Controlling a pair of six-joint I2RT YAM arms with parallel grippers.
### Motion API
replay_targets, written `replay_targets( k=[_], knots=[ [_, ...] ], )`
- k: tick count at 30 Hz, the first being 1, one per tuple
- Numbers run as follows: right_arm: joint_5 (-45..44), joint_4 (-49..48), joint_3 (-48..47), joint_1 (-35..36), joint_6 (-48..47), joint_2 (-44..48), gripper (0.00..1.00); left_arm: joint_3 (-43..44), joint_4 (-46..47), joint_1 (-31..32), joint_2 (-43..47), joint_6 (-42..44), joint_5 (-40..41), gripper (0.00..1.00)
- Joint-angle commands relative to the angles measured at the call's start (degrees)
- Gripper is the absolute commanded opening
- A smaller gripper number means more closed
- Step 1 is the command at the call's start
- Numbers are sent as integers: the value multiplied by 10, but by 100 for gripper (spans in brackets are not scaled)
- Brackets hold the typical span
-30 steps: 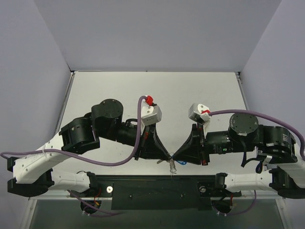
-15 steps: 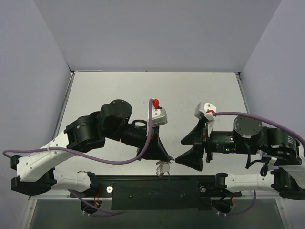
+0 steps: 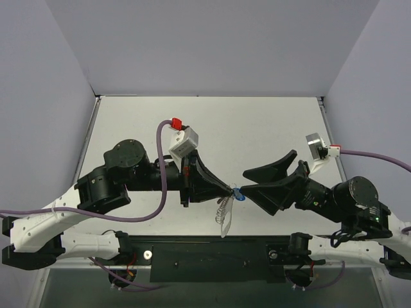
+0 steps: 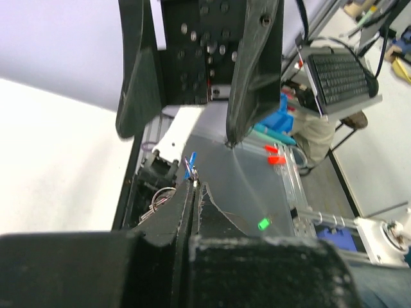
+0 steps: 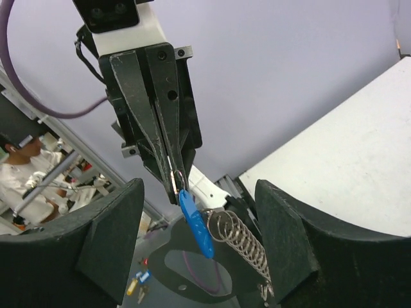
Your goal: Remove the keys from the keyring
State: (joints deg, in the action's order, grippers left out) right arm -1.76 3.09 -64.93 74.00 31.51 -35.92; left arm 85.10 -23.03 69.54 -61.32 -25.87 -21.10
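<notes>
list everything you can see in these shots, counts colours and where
blue-headed key: 1, bright blue, hanging in the air just below the left jaws' tips
keyring: 1, silver, small loop at the top with a coiled chain dangling beside the key
table: 1, white, under both arms
enclosure walls: 3, pale lilac, behind and to both sides of the table
cables: 2, purple, one running along each arm
left gripper: 1, black, mid-table near the front edge, jaws shut on the keyring's top loop
right gripper: 1, black, facing the left one, jaws open on either side of the key, not touching it
</notes>
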Motion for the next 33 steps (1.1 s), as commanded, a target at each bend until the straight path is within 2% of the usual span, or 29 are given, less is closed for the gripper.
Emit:
replay_targets(
  k=[1, 6, 15, 21, 27, 33],
  knots=[
    [-6, -151, 13, 5, 35, -25, 64, -7, 136, -3, 11, -23, 39, 0],
    [8, -172, -4, 6, 32, -50, 55, 2, 138, -3, 5, -19, 48, 0],
    [11, -215, 2, 6, 29, -58, 26, -1, 148, -3, 13, -16, 74, 0],
    [13, -235, -3, 5, 39, -68, 30, -12, 173, -3, 17, -21, 83, 0],
    [13, -246, -3, 5, 44, -75, 20, -12, 184, -3, 17, -23, 84, 0],
    [13, -259, 0, 6, 49, -76, 0, -12, 186, -3, 16, -27, 83, 0]
  ],
)
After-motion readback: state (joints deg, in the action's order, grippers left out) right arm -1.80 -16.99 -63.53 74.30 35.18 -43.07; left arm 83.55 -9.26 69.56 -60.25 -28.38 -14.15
